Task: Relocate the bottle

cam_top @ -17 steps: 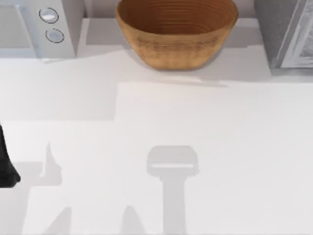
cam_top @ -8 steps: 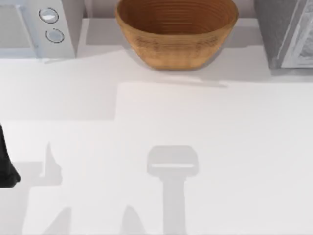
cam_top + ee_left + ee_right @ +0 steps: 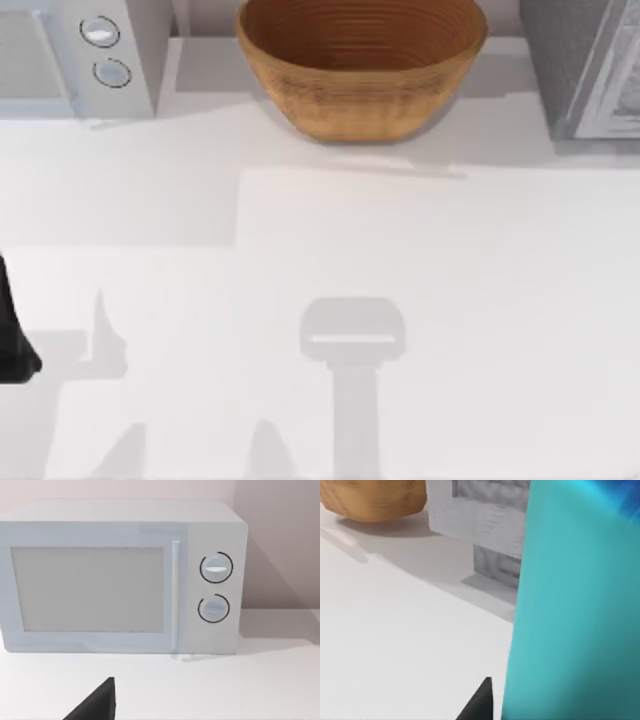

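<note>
The bottle is a cyan-turquoise body with a darker blue band at its upper end, seen very close in the right wrist view. My right gripper is shut on it; one dark fingertip rests against the bottle's side, and the other is hidden behind the bottle. The bottle hangs over the white table, with a grey appliance behind it. My left gripper is parked at the table's left edge, open and holding nothing. One of its fingertips shows in the left wrist view.
A woven basket stands at the back middle. A white microwave with two dials sits at the back left, and the grey appliance at the back right. Arm shadows fall on the white table.
</note>
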`<action>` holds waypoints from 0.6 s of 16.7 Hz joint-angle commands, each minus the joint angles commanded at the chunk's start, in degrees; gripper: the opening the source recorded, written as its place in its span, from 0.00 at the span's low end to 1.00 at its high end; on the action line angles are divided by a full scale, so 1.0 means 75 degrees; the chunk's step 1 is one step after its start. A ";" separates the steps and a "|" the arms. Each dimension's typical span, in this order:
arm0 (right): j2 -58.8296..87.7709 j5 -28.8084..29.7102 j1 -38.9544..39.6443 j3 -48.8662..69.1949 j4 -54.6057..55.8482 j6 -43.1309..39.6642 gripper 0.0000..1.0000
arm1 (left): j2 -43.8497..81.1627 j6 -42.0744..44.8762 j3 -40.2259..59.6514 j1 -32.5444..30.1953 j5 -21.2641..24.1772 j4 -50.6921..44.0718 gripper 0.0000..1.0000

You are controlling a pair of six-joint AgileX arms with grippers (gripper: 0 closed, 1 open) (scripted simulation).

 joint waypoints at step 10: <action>0.0352 0.0549 0.0486 -0.0710 0.4193 0.3047 0.00 | 0.0000 0.0000 0.0000 0.0000 0.0000 0.0000 1.00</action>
